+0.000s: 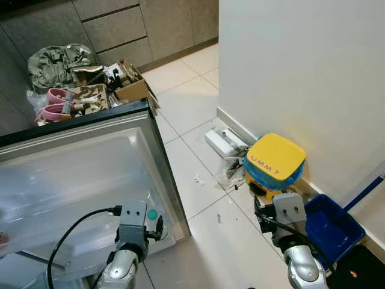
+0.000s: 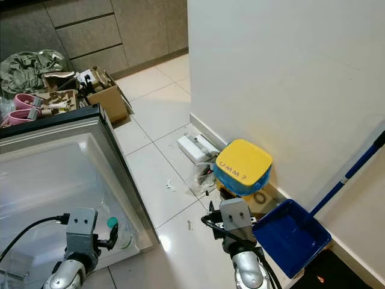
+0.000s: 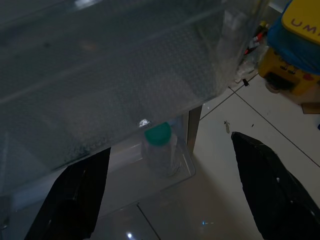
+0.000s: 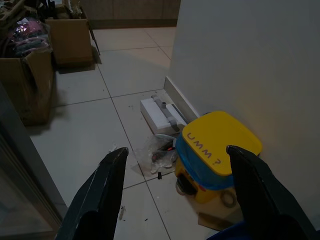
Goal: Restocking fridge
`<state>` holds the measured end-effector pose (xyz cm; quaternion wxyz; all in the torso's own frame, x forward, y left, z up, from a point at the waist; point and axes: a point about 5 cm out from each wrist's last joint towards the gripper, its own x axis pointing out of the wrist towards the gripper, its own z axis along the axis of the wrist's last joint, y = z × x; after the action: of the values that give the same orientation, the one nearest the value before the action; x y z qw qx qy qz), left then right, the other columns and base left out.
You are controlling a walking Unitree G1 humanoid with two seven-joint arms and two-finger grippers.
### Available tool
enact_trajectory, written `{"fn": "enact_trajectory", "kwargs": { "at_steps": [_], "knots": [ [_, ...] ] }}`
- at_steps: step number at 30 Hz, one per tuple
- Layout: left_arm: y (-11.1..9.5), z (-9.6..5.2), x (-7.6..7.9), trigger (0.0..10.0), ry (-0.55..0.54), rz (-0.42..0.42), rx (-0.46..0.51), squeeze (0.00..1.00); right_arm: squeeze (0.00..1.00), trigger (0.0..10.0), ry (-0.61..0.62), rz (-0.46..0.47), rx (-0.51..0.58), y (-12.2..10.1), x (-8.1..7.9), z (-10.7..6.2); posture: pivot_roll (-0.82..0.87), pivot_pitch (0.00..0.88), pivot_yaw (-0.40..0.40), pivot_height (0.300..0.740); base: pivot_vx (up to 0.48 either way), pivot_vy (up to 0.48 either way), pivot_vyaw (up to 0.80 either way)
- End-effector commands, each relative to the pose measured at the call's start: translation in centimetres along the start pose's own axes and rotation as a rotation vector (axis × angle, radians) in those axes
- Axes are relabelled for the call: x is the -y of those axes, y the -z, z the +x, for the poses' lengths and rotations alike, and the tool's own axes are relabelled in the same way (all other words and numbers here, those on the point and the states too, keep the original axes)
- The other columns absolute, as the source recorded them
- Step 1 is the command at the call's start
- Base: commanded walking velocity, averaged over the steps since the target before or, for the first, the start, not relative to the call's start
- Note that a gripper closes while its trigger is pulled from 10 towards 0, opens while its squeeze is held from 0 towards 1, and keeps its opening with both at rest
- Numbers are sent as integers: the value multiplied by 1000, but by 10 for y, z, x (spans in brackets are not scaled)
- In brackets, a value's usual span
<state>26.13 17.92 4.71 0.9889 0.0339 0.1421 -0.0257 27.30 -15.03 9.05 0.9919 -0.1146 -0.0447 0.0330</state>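
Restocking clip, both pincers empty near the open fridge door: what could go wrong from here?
Possible risks:
1. The left pincer is open just short of the green-capped bottle in the door shelf; a misjudged approach could tip it.
2. The yellow bin, plastic litter and blue dustpan crowd the floor by the open right pincer; a step could hit them.

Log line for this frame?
left gripper: open, facing bottle in fridge door | right gripper: open, idle

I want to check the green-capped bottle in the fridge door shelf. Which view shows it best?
The left wrist view: the bottle stands upright, whole, between the open left gripper fingers. Both eye views show little beyond its cap beside the wrist.
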Motion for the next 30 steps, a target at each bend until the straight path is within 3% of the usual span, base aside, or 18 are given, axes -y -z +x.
{"fn": "enact_trajectory", "kwargs": {
  "at_steps": [1,5,30],
  "knots": [
    [10,-4,-5,10000,-20,11,-33,0,0,10000,-10,1,-40,8,-2,-4,-248,210,74,707,0,0,0],
    [10,-6,-6,10000,-26,11,-28,0,0,10000,-9,-11,-48,9,0,-3,-246,208,72,707,0,0,100],
    [13,-7,-4,10000,-29,18,-37,0,0,10000,26,-53,-77,13,6,-2,-246,204,72,707,0,0,796]
  ]
}}
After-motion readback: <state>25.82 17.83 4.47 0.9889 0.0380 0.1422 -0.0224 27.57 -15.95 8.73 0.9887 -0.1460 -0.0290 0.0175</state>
